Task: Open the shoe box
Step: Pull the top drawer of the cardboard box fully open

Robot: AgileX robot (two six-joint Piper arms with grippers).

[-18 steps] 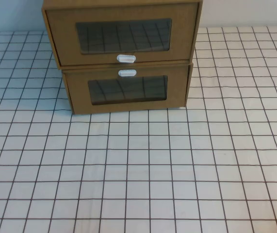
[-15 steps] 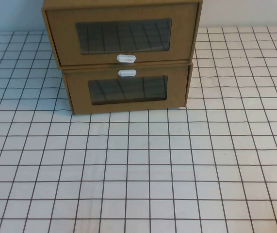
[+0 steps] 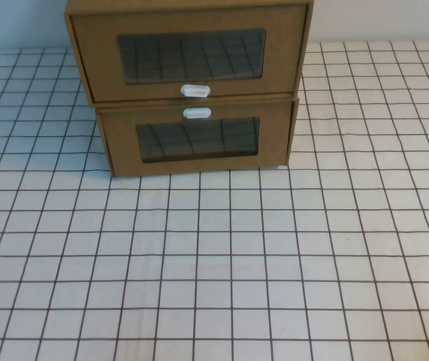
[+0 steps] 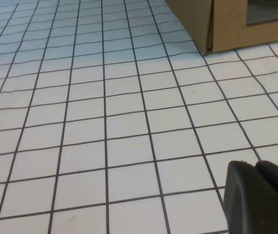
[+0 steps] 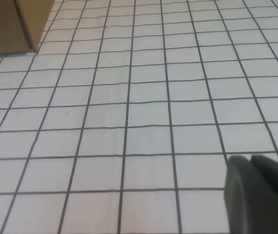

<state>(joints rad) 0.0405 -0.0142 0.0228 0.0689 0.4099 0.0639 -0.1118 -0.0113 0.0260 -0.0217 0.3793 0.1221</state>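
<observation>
I see my left gripper (image 4: 256, 168) and right gripper (image 5: 250, 161) both pinched closed on nothing, low over the near checked tablecloth (image 3: 222, 256). The stacked shoe boxes (image 3: 274, 143) stand closed at the far side, open cloth between

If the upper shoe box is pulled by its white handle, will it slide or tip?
The upper shoe box looks like light cardboard, merely stacked on the lower box, so it may slide forward. Its small white handle seems smooth, perhaps slippery. The left gripper and right gripper hang over the checked table, away from both.
</observation>
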